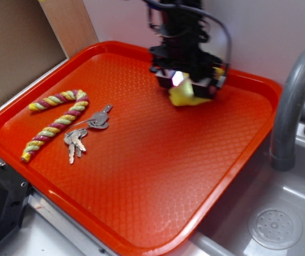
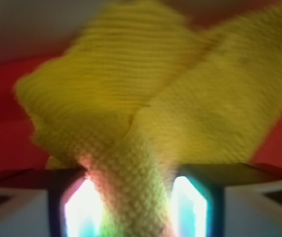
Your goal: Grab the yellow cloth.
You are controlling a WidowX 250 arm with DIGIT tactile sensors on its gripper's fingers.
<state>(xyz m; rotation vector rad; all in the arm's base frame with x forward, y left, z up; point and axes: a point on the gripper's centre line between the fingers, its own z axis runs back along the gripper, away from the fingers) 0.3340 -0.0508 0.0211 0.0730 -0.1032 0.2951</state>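
The yellow cloth (image 1: pixel 184 95) lies bunched under my gripper (image 1: pixel 191 85) near the far edge of the orange tray (image 1: pixel 142 176). In the wrist view the yellow cloth (image 2: pixel 146 113) fills most of the frame, with a twisted fold running down between the two glowing fingers (image 2: pixel 84 207). My gripper (image 2: pixel 136 197) is closing on that fold. The cloth's lower tip seems to sit at or just above the tray surface; I cannot tell if it touches.
A yellow, red and green twisted rope (image 1: pixel 56 120) lies bent on the tray's left side. A bunch of keys (image 1: pixel 83 133) lies beside it. A grey tap (image 1: pixel 294 106) and sink (image 1: pixel 275 224) stand at the right. Cardboard (image 1: pixel 14 48) leans at the back left.
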